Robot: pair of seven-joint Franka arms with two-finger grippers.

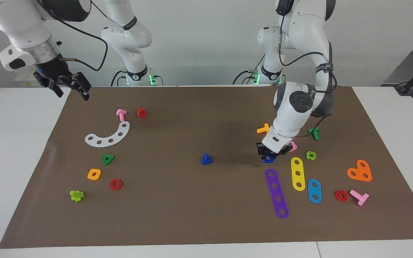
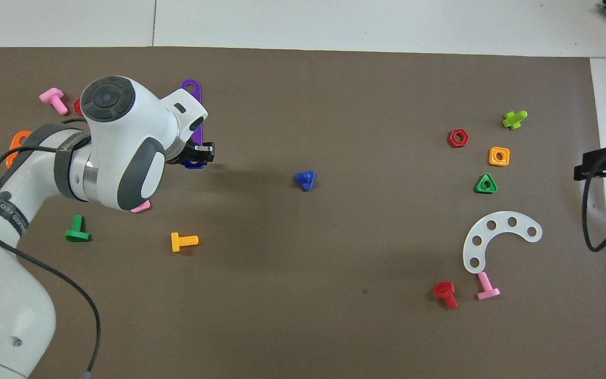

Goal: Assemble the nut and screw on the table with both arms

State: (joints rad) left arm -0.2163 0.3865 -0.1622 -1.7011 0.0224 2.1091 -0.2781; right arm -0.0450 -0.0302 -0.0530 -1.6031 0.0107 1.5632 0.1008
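Nut (image 1: 268,159), dark blue, square: mostly covered by the left gripper (image 1: 271,154), only a lower edge showing under the black fingers in both views; it shows against the brown mat (image 1: 192,215) just beside the purple four-hole strip's (image 1: 276,192) end nearer the robots. Left gripper: at the nut, its fingers apparently either side of it; whether they grip it, or have it off the mat, cannot be told. Left arm's wrist also hides most of a pink square nut (image 2: 141,207) and part of the orange heart plate (image 2: 18,142) in the overhead view. Screw (image 1: 206,159), dark blue, triangular head: in plain sight near the mat's middle, untouched, well apart from the nut. Right gripper (image 1: 71,86): waiting raised over the mat's corner at its own end, jaws parted and holding nothing; cut off by the frame edge in the overhead view. Surface: white table (image 1: 13,143) under the mat, plain pale wall above.
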